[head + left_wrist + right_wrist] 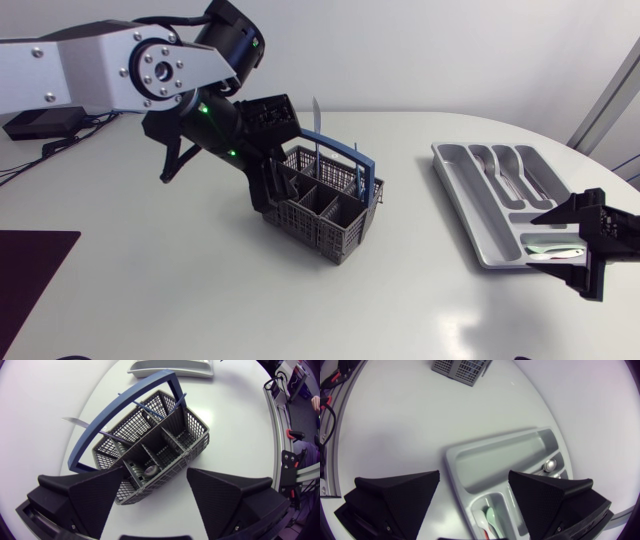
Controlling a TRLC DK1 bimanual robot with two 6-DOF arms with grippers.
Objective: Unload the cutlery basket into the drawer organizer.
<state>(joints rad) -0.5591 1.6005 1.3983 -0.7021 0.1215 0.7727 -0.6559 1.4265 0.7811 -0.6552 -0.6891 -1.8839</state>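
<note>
left gripper (156,472) hangs wide open and empty over one end of the cutlery basket (322,205) at mid-table; right gripper (474,474), equally open and empty, hovers above the drawer organizer (470,195).

Soft, even light from above fills my white table (150,300); the cutlery basket (320,210) casts only a faint, blurred shadow at its foot. A pale sheen lies on the tabletop's near right. Green lamps (205,110) glow on my left arm (90,65). Both wrist views bow the table's edge, and their corners darken.
</note>
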